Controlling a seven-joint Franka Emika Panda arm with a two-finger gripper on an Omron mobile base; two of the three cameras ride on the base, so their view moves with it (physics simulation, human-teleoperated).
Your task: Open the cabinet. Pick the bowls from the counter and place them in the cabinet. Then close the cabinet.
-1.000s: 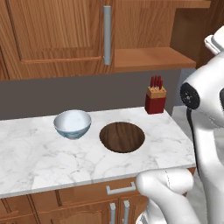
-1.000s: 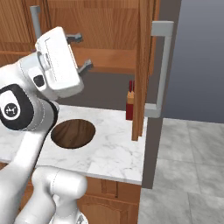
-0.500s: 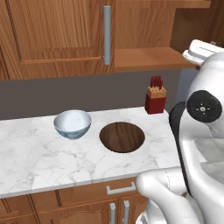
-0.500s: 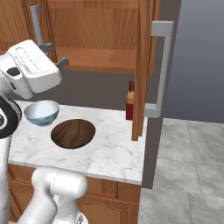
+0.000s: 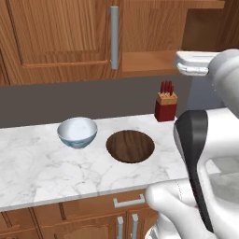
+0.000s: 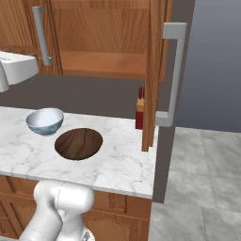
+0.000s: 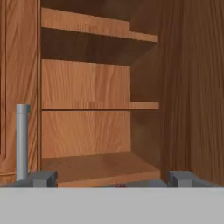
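Claw [image 7: 112,180] nearest, tips spread wide and empty, raised level with the open cabinet [image 7: 96,131] and looking into its bare shelves. Both bowls lie well below it on the surface [image 5: 42,172]: wooden bowl [image 5: 130,145] nearer the arm, white bowl [image 5: 77,132] just beyond to its left. Reaching either likely means coming down and away from the cabinet.

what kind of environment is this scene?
A rendered home kitchen, by the look of it: a white marble counter over wooden drawers, a wooden wall cabinet with one door swung open, a knife block by the wall, and two bowls on the counter.
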